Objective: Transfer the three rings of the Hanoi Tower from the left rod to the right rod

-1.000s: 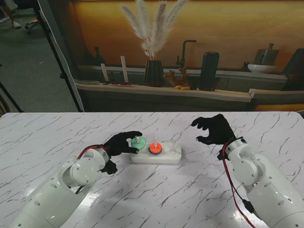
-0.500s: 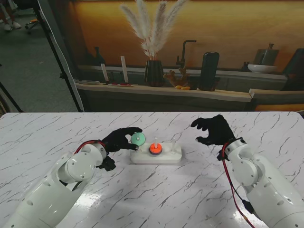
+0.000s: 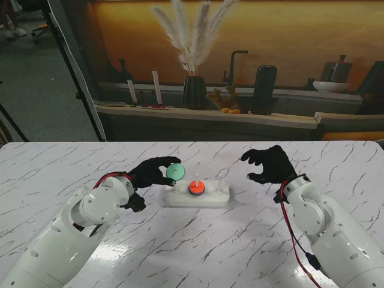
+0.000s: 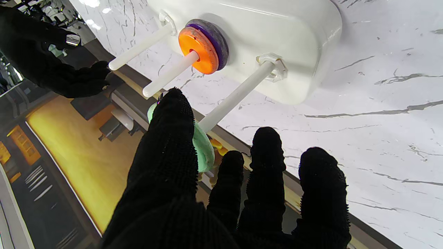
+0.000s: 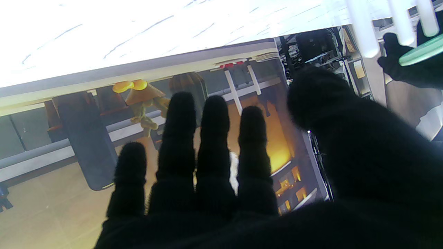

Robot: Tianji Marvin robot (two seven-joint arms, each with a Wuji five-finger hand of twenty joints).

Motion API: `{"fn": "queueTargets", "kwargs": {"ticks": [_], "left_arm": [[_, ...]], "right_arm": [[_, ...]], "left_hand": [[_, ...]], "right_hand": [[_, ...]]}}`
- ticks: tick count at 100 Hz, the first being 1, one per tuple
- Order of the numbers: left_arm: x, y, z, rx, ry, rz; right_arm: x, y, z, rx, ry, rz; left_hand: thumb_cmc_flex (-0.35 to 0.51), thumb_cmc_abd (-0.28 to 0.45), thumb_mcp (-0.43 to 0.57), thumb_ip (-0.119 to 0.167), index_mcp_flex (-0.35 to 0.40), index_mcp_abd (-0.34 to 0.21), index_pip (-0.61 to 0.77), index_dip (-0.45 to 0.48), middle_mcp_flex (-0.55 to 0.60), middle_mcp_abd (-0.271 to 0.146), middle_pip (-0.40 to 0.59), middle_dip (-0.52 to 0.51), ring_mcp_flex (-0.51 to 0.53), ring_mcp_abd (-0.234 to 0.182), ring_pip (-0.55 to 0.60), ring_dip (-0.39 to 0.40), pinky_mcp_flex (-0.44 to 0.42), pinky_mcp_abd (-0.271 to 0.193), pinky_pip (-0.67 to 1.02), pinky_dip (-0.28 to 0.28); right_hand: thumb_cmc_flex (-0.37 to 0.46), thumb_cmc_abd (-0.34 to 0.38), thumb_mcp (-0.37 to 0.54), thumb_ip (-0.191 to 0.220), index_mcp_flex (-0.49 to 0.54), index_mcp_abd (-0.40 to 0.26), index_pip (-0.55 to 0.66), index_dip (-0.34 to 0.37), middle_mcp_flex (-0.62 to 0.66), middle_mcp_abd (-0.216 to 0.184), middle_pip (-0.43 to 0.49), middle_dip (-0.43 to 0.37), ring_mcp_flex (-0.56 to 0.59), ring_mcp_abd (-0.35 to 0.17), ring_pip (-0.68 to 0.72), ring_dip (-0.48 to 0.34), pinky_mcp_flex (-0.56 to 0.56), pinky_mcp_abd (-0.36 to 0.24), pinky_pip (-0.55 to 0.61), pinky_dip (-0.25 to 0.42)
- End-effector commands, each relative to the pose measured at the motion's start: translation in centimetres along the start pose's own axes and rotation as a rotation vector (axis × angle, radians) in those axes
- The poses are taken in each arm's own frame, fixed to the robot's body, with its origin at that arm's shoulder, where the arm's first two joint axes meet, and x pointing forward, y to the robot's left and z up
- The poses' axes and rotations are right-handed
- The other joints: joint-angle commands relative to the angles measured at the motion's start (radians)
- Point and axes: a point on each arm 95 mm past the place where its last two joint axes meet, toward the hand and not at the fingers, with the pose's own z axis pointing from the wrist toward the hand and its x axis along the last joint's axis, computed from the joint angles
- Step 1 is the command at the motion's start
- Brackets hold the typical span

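A white Hanoi base (image 3: 197, 196) with three upright rods lies mid-table. My left hand (image 3: 152, 173) is shut on the green ring (image 3: 174, 173), holding it lifted above the left rod (image 4: 235, 98), tilted, with the rod's tip at the ring. The same green ring (image 4: 204, 149) sits pinched between thumb and fingers in the left wrist view. An orange ring (image 3: 195, 188) lies on a purple ring (image 4: 218, 37) on the middle rod. The right rod (image 3: 219, 179) is bare. My right hand (image 3: 271, 162) hovers open to the right of the base, fingers curled, holding nothing.
The white marble table (image 3: 240, 240) stretches all around the base. Beyond its far edge stands a counter (image 3: 204, 114) with a dark vase of pampas grass, a tap and a dark cylinder. A tripod leg (image 3: 72, 72) stands at the far left.
My left hand has raised the green ring up off the left rod and shifted it slightly farther from me. The right hand has stayed still.
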Motion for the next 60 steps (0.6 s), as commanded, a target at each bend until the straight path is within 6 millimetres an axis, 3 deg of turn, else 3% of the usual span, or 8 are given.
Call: {"fn": "queueTargets", "kwargs": {"ticks": [1, 33, 60], "left_arm": [[0.6, -0.3, 0.0, -0.011, 0.026, 0.003], [1.8, -1.5, 0.3, -0.032, 0.055, 0.02], [3.6, -2.1, 2.0, -0.06, 0.103, 0.032]], "right_arm": [[0.3, -0.5, -0.1, 0.002, 0.002, 0.011], [-0.3, -0.3, -0.3, -0.001, -0.019, 0.0], [-1.3, -0.5, -0.9, 0.015, -0.051, -0.019]], "left_hand": [[0.069, 0.151, 0.074, 0.024, 0.112, -0.087, 0.109, 0.051, 0.019, 0.003, 0.012, 0.013, 0.028, 0.006, 0.031, 0.022, 0.009, 0.049, 0.05, 0.023], [0.069, 0.151, 0.073, 0.024, 0.116, -0.089, 0.106, 0.055, 0.019, 0.003, 0.008, 0.012, 0.031, 0.004, 0.04, 0.029, 0.021, 0.048, 0.06, 0.035], [0.069, 0.149, 0.076, 0.025, 0.118, -0.092, 0.106, 0.058, 0.019, -0.002, 0.008, 0.013, 0.034, 0.0, 0.046, 0.034, 0.03, 0.048, 0.068, 0.044]], "right_hand": [[-0.012, 0.011, 0.003, 0.043, 0.018, 0.014, 0.004, 0.013, 0.011, -0.011, 0.018, 0.008, 0.014, -0.007, 0.013, 0.009, -0.007, 0.312, 0.02, 0.019], [-0.011, 0.01, 0.003, 0.042, 0.019, 0.015, 0.003, 0.013, 0.011, -0.011, 0.017, 0.007, 0.014, -0.007, 0.013, 0.009, -0.007, 0.311, 0.02, 0.019], [-0.009, 0.009, 0.003, 0.042, 0.019, 0.013, 0.004, 0.013, 0.011, -0.012, 0.018, 0.008, 0.015, -0.007, 0.012, 0.008, -0.006, 0.31, 0.02, 0.018]]}}
